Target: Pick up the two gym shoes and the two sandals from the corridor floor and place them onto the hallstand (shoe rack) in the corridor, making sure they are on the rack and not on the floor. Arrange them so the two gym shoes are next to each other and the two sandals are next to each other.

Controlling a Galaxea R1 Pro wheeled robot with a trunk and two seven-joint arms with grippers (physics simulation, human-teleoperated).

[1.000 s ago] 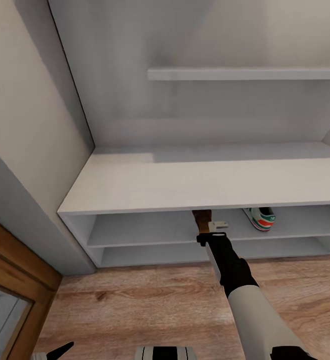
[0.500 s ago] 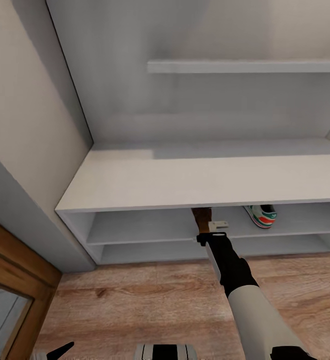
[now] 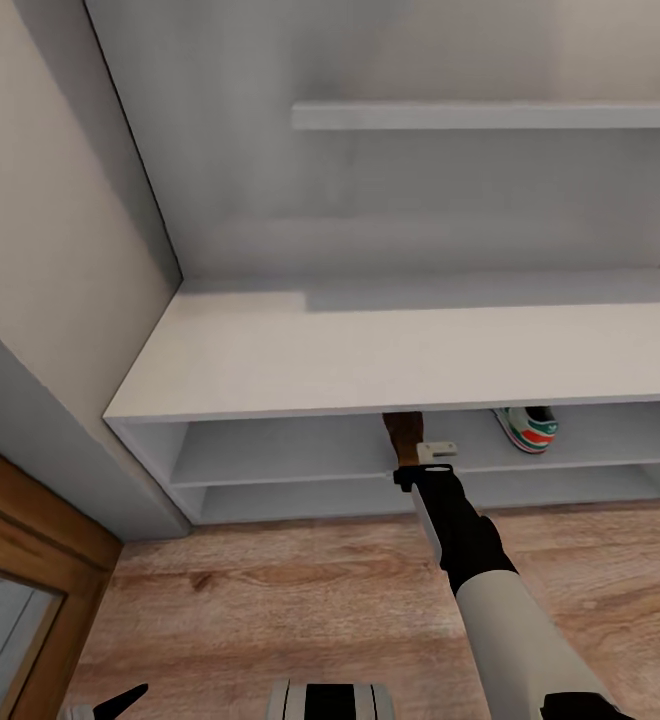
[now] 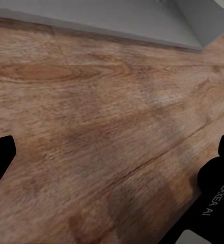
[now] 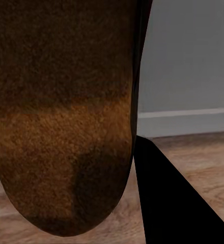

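Evidently the right pincer (image 3: 407, 447), clamped on a brown sandal (image 3: 401, 433), reaches into the hallstand (image 3: 390, 360) upper shelf row left of a gym shoe (image 3: 526, 426), so placing is underway; next comes release, while the left pincer (image 4: 112, 168) hangs apart over the corridor floor (image 4: 91, 112).

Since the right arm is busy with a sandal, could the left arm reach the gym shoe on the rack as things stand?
Probably not. The left gripper hangs low over the corridor floor, while the gym shoe sits far across on the hallstand's upper shelf row, beyond the right gripper with its sandal.
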